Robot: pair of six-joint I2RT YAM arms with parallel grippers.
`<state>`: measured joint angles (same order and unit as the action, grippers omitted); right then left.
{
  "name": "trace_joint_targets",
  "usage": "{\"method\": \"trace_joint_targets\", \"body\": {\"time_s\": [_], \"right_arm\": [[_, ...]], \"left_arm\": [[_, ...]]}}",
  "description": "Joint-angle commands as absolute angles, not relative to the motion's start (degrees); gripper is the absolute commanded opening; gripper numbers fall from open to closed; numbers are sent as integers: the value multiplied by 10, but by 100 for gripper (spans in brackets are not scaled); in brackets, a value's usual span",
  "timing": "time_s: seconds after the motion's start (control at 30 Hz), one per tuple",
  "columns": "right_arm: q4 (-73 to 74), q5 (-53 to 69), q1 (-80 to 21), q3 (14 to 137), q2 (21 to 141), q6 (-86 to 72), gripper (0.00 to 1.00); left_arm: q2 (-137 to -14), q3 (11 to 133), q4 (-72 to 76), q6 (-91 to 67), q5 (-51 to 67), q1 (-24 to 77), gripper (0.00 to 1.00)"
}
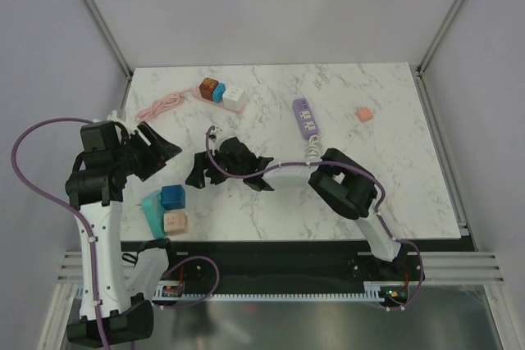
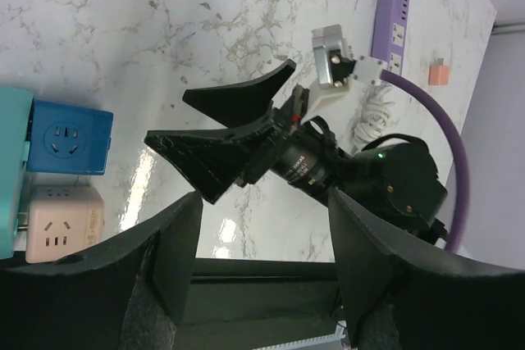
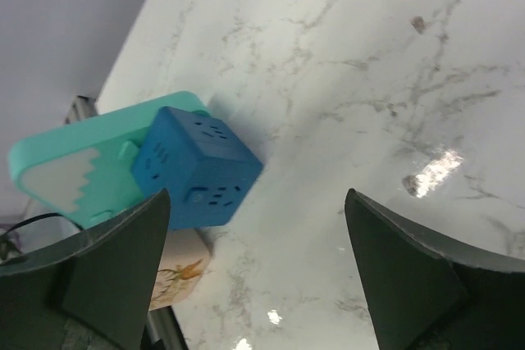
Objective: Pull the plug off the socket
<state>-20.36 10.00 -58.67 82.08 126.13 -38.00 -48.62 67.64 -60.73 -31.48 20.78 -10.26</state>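
At the left edge of the marble table (image 1: 369, 186), the left gripper (image 2: 262, 202) is seen with its jaws spread wide and nothing between them. Just nearer the arm bases, the blue cube plug (image 1: 172, 197) is seated against the teal socket strip (image 1: 151, 211), with a beige cube plug (image 1: 175, 221) beside it on the same strip. Further right, the right gripper (image 3: 256, 198) is pointed toward them, jaws parted wide and empty. A purple power strip (image 1: 305, 116) is laid to the right, farther back.
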Motion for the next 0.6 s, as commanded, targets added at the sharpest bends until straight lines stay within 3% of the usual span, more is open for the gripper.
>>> {"method": "trace_joint_targets", "body": {"time_s": [0.0, 0.07, 0.27, 0.37, 0.4, 0.43, 0.57], "right_arm": [[-276, 181, -587, 807, 1228, -408, 95], [-279, 228, -586, 816, 1242, -417, 98], [-310, 264, -572, 748, 1209, -413, 98], [-344, 284, -542, 702, 1201, -434, 98], [-374, 293, -534, 693, 1203, -445, 98], [-390, 307, -528, 680, 1210, -471, 98], [-422, 333, -506, 664, 1212, -474, 98]], "left_arm": [[-506, 703, -613, -339, 175, -104, 70], [-497, 704, -616, -329, 131, -103, 69], [-470, 643, -710, -382, -59, -103, 81], [-446, 595, -736, -419, -76, -104, 85], [-439, 585, -740, -425, -81, -104, 95], [-420, 562, -744, -436, -97, -104, 98], [-383, 525, -757, -465, -111, -104, 100]]}}
